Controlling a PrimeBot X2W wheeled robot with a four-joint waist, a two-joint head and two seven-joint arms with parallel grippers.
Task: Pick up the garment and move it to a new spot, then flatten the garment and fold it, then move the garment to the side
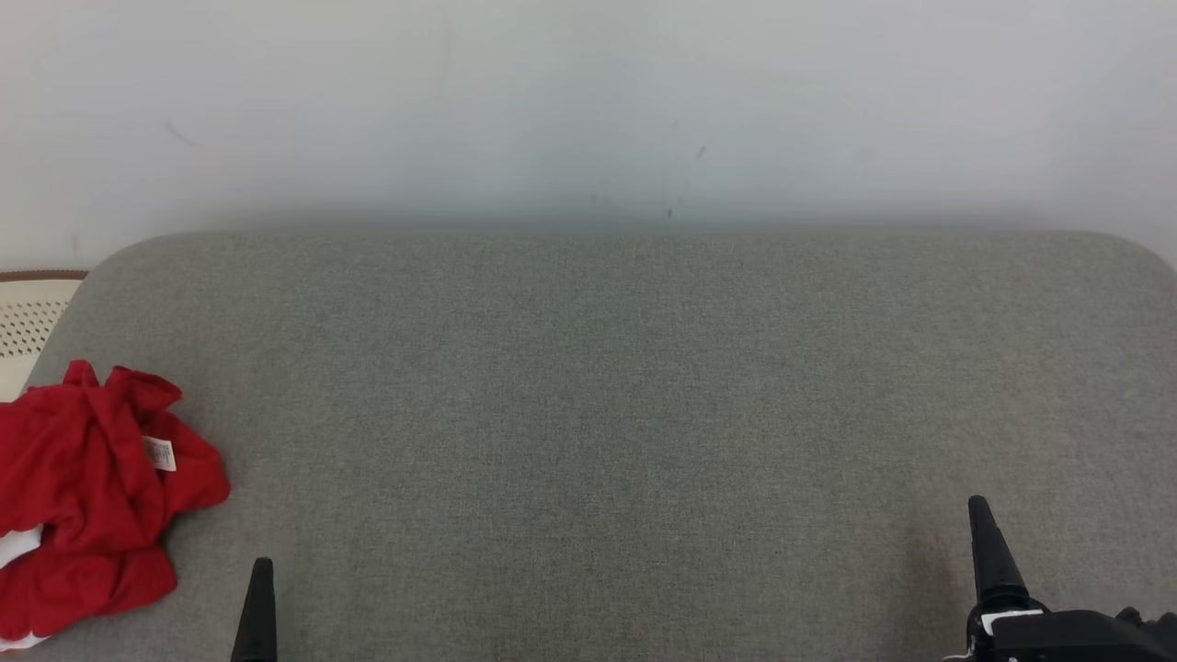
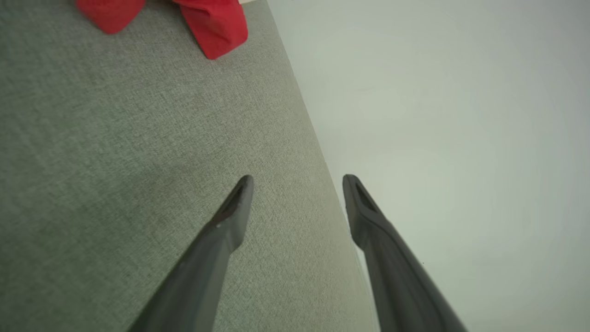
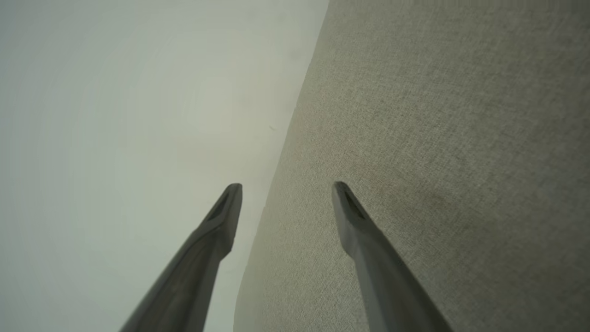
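Note:
The garment [image 1: 92,496] is a crumpled red heap with a white label, lying at the far left edge of the grey cushioned surface [image 1: 607,414]. Two red corners of the garment [image 2: 214,27] also hang in at the top of the left wrist view. My left gripper [image 2: 297,180] is open and empty, well short of the cloth; one of its fingers [image 1: 257,611] rises at the lower left of the head view, just right of the heap. My right gripper [image 3: 286,186] is open and empty over the surface's bare right part, and its finger [image 1: 988,552] shows at the lower right.
A pale wall [image 1: 588,110] runs behind the grey surface. A cream perforated basket [image 1: 28,322] with a brown rim sits beyond the surface's far left corner. The surface has rounded far corners.

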